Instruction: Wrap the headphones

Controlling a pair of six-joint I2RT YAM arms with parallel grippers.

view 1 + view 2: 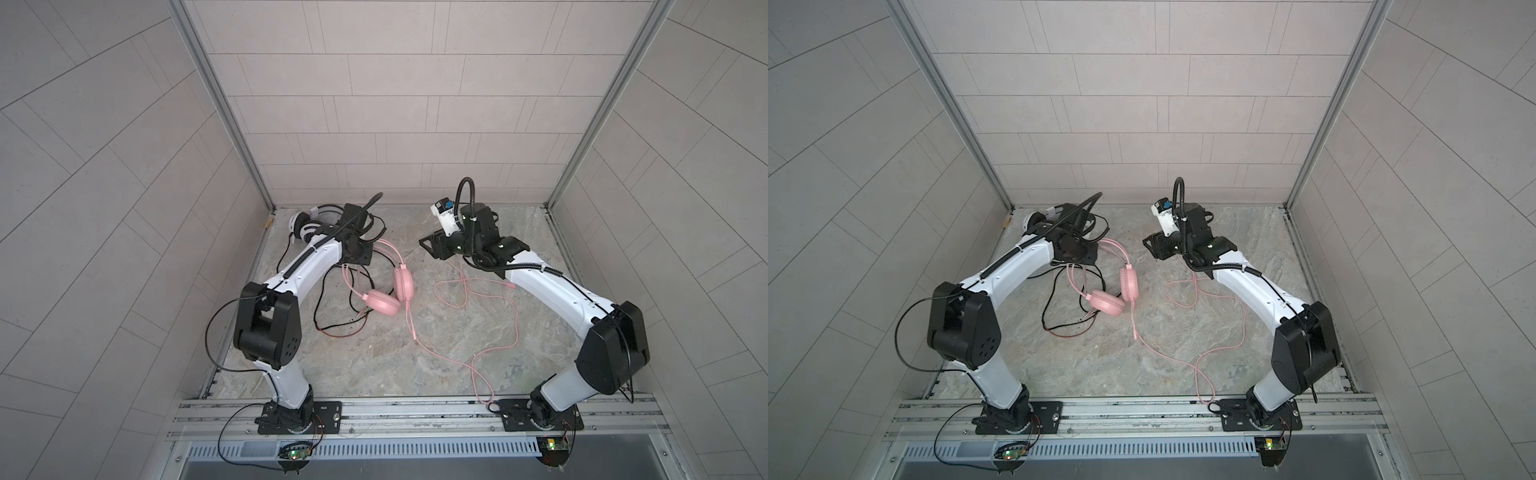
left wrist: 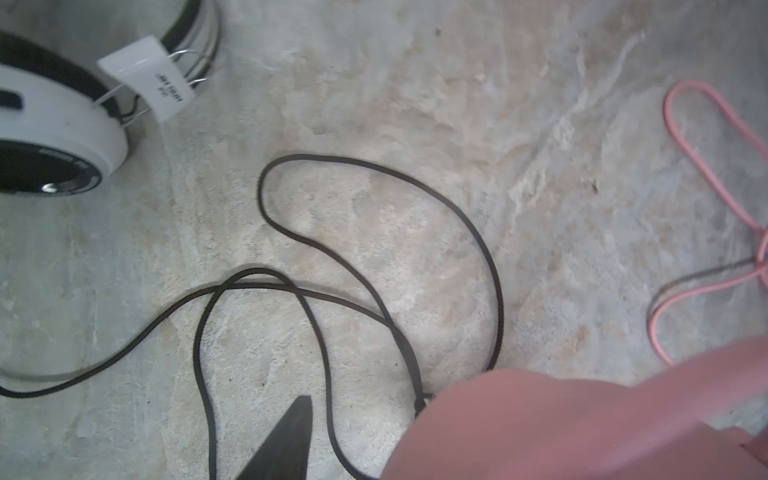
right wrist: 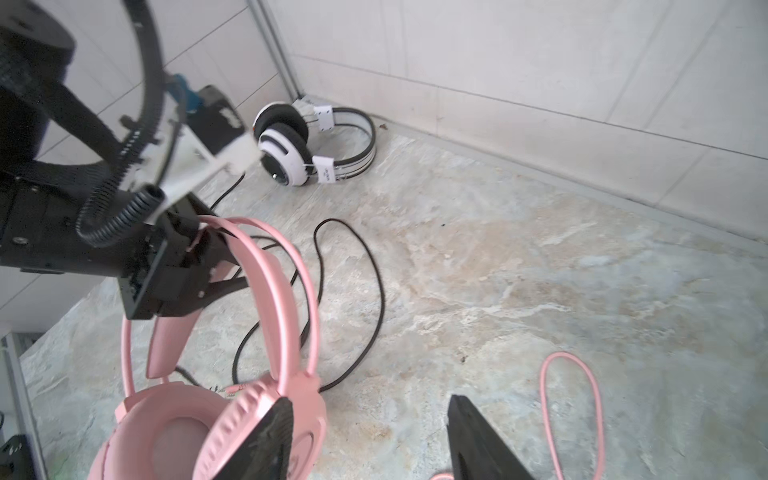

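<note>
The pink headphones (image 1: 380, 301) hang with their ear cups clear of the stone floor, left of centre. My left gripper (image 1: 368, 249) is shut on their headband (image 3: 266, 266). In the left wrist view only one of its fingers (image 2: 291, 440) shows, and pink blur covers the other. Their pink cable (image 1: 473, 361) trails in loops across the floor to the right arm's base. My right gripper (image 3: 370, 400) is open beside a pink ear cup (image 3: 249, 419), with only bare floor between its fingers. The white-and-black headphones (image 3: 291, 153) lie in the far left corner, and their black cable (image 2: 374, 232) is looped loosely.
Tiled walls (image 1: 374, 104) close in the back and both sides. An aluminium rail (image 1: 415, 409) carrying both arm bases runs along the front. Paper tags (image 3: 324, 118) hang on the white headset's wire band. The black cable's loops (image 1: 332, 299) spread under the left arm.
</note>
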